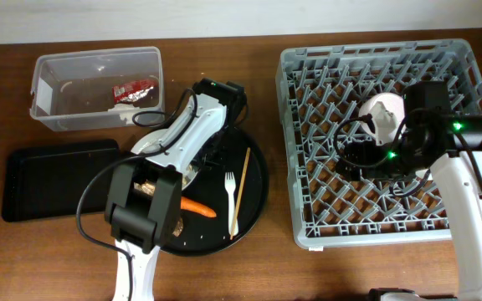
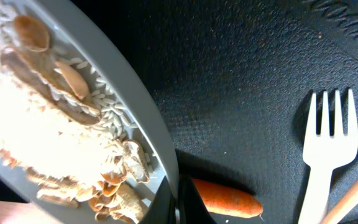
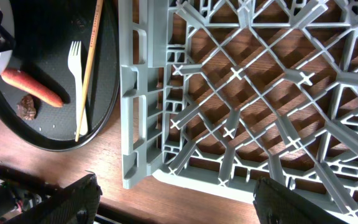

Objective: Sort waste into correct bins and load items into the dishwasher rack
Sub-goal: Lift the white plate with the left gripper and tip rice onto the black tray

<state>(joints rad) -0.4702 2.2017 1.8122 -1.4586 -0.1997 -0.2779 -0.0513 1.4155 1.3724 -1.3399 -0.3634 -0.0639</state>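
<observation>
My left gripper (image 2: 175, 206) is shut on the rim of the pale grey plate (image 2: 143, 109), which holds pale grainy food scraps (image 2: 36, 124). An orange carrot (image 2: 227, 197) lies beside the jaws on the round black tray (image 1: 258, 180), along with the white fork (image 2: 328, 149) and a single chopstick. In the overhead view my left arm hides most of the plate (image 1: 143, 144). My right gripper (image 3: 176, 205) is open and empty above the front left corner of the dishwasher rack (image 3: 241, 93). A white bowl (image 1: 385, 115) sits in the rack (image 1: 308, 226). A brown morsel (image 3: 27, 107) lies near the carrot (image 3: 33, 88).
The clear tub (image 1: 53, 75) at the back left holds the red wrapper (image 1: 135, 89) and white tissue (image 1: 124, 107). The shallow black tray (image 1: 57, 180) lies in front of it. Both cups are out of view.
</observation>
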